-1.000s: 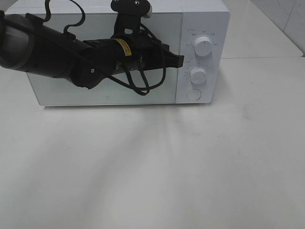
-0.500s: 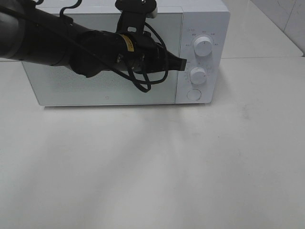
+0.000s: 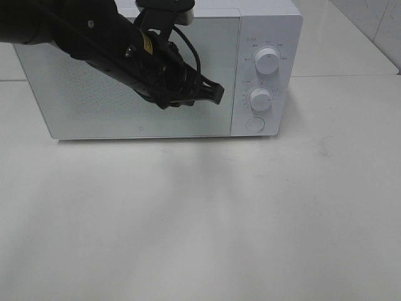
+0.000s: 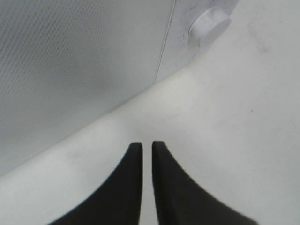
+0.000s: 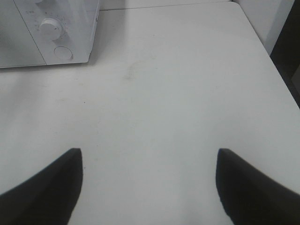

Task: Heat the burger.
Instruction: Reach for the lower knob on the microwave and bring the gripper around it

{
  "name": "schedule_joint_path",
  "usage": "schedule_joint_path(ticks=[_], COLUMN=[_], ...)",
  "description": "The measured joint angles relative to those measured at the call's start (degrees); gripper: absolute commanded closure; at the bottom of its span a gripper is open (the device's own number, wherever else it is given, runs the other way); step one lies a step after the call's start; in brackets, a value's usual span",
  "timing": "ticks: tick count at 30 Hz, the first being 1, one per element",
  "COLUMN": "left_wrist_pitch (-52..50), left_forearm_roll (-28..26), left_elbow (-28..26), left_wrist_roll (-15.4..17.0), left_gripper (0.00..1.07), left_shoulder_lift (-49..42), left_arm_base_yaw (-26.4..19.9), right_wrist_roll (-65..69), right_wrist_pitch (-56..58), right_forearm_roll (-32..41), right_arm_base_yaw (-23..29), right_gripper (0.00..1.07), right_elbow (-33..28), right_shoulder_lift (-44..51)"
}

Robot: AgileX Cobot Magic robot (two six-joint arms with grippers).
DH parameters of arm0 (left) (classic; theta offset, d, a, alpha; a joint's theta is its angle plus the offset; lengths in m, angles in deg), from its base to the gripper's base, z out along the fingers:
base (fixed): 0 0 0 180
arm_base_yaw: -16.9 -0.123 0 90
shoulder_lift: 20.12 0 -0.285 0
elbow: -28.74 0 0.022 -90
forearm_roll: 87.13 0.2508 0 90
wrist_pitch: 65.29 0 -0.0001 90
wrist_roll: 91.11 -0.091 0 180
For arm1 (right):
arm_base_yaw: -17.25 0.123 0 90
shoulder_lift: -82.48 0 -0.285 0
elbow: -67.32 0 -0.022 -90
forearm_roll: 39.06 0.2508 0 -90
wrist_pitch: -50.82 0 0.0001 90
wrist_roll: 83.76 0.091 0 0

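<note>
Left arm (image 3: pixel 119 47) pulled back from lower knob (image 3: pixel 260 98) across microwave (image 3: pixel 94 106) door; left jaws nearly pressed together, holding nothing. Right jaws spread wide over table (image 5: pixel 164 84), empty.

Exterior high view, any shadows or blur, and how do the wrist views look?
Exterior high view: even light, with a soft diffuse shadow on the table in front of the microwave. Left wrist view: the left gripper is a featureless black silhouette. Right wrist view: the right gripper is likewise black, and the table is bright.
</note>
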Motion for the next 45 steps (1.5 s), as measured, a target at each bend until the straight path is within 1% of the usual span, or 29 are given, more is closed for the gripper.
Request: schedule_joint_path(ticks=[1, 2, 3, 4, 5, 6, 7, 9, 16, 18, 21, 22, 24, 25, 26, 28, 35, 38, 39, 40, 41, 42, 43, 44, 45], left_wrist_pitch=[3.5, 3.5, 4.8, 7.5, 7.5, 9.0, 9.0, 12.9, 20.0, 28.1, 29.8, 33.6, 35.0, 38.0, 38.0, 42.2, 43.5, 43.5, 43.5, 43.5, 43.5, 43.4, 43.4, 43.4, 43.4], left_forearm_roll=[0.0, 0.0, 0.0, 0.0, 0.0, 0.0, 0.0, 0.0, 0.0, -0.4, -0.4, -0.4, -0.4, -0.4, -0.4, -0.4, -0.5, -1.1, -1.2, -1.2, -1.2, -1.2, -1.2, -1.2, -1.2], left_elbow=[0.0, 0.0, 0.0, 0.0, 0.0, 0.0, 0.0, 0.0, -0.1, -0.1, -0.1, -0.1, -0.1, -0.1, -0.1, -0.1, 0.2, 1.3, 2.5, 2.5, 3.3, 5.0, 5.0, 6.0, 7.8], left_wrist_roll=[0.0, 0.0, 0.0, 0.0, 0.0, 0.1, 0.1, 0.1, 0.1, 0.2, 0.2, 0.2, 0.2, 0.2, 0.2, 0.2, 0.2, 0.2, 0.2, 0.2, 0.2, 0.1, 0.1, 0.1, 0.0], left_gripper=[0.71, 0.71, 0.43, 0.27, 0.27, 0.05, 0.05, 0.06, 0.07, 0.07, 0.07, 0.07, 0.07, 0.07, 0.07, 0.07, 0.07, 0.07, 0.07, 0.07, 0.07, 0.07, 0.07, 0.07, 0.07], left_shoulder_lift=[-0.4, -0.4, -0.5, -0.5, -0.5, -0.5, -0.5, -0.5, -0.7, -0.7, -0.7, -0.7, -0.7, -0.7, -0.7, -0.8, -2.8, -5.4, -6.9, -6.9, -7.7, -9.5, -9.5, -10.4, -12.6], left_arm_base_yaw=[0.0, 0.0, 0.0, 0.0, 0.0, 0.0, 0.0, 0.0, 0.0, 0.0, 0.0, 0.0, 0.0, 0.0, 0.0, 0.0, -0.1, -1.4, -3.3, -3.3, -4.5, -7.1, -7.1, -8.5, -10.9], right_wrist_roll=[0.0, 0.0, 0.0, 0.0, 0.0, 0.0, 0.0, 0.0, 0.0, 0.0, 0.0, 0.0, 0.0, 0.0, 0.0, 0.0, 0.0, 0.0, 0.0, 0.0, 0.0, 0.0, 0.0, 0.0, 0.0], right_wrist_pitch=[0.0, 0.0, 0.0, 0.0, 0.0, 0.0, 0.0, 0.0, 0.0, 0.0, 0.0, 0.0, 0.0, 0.0, 0.0, 0.0, 0.0, 0.0, 0.0, 0.0, 0.0, 0.0, 0.0, 0.0, 0.0], right_forearm_roll=[0.0, 0.0, 0.0, 0.0, 0.0, 0.0, 0.0, 0.0, 0.0, 0.0, 0.0, 0.0, 0.0, 0.0, 0.0, 0.0, 0.0, 0.0, 0.0, 0.0, 0.0, 0.0, 0.0, 0.0, 0.0], right_arm_base_yaw=[0.0, 0.0, 0.0, 0.0, 0.0, 0.0, 0.0, 0.0, 0.0, 0.0, 0.0, 0.0, 0.0, 0.0, 0.0, 0.0, 0.0, 0.0, 0.0, 0.0, 0.0, 0.0, 0.0, 0.0, 0.0], right_gripper=[0.32, 0.32, 0.32, 0.32, 0.32, 0.32, 0.32, 0.32, 0.32, 0.32, 0.32, 0.32, 0.32, 0.32, 0.32, 0.32, 0.32, 0.32, 0.32, 0.32, 0.32, 0.32, 0.32, 0.32, 0.32], right_elbow=[0.0, 0.0, 0.0, 0.0, 0.0, 0.0, 0.0, 0.0, 0.0, 0.0, 0.0, 0.0, 0.0, 0.0, 0.0, 0.0, 0.0, 0.0, 0.0, 0.0, 0.0, 0.0, 0.0, 0.0, 0.0], right_shoulder_lift=[0.0, 0.0, 0.0, 0.0, 0.0, 0.0, 0.0, 0.0, 0.0, 0.0, 0.0, 0.0, 0.0, 0.0, 0.0, 0.0, 0.0, 0.0, 0.0, 0.0, 0.0, 0.0, 0.0, 0.0, 0.0])
